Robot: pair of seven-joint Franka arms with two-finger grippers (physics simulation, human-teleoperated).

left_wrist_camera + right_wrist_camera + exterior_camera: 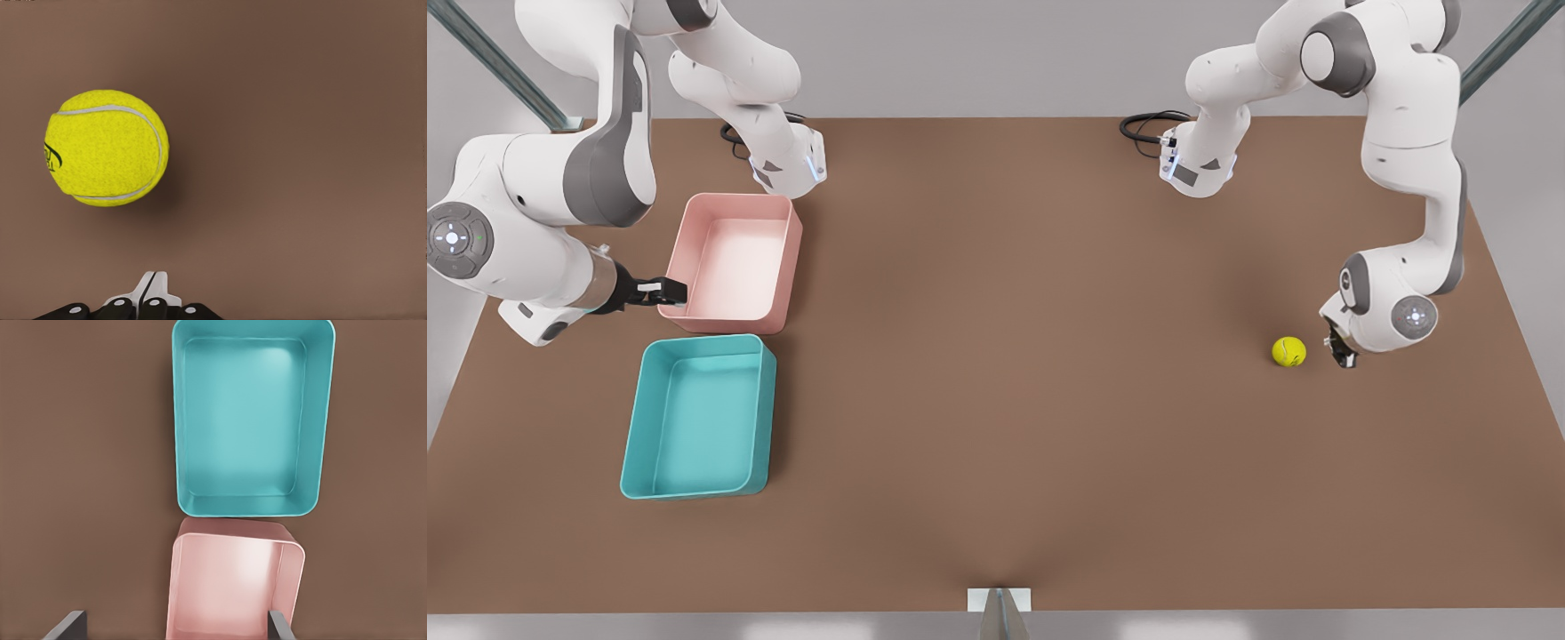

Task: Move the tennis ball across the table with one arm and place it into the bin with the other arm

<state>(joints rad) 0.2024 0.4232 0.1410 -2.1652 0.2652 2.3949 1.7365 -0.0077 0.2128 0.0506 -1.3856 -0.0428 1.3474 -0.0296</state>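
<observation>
Tennis ball [1288,351] on brown surface [1032,373] just beside left gripper [1340,352], jaws' state unclear, right gripper [674,292] jaws spread, empty, over pink tray [782,267] rim, teal bin [760,418] adjacent, well apart from ball.

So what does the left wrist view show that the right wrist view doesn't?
Left wrist view, not the right: the ball lying on the table, close ahead of the left gripper. Right wrist view, not the left: the teal bin and the pink tray end to end, both empty, with the right gripper above the pink tray, fingers spread. Both share the brown table.
</observation>
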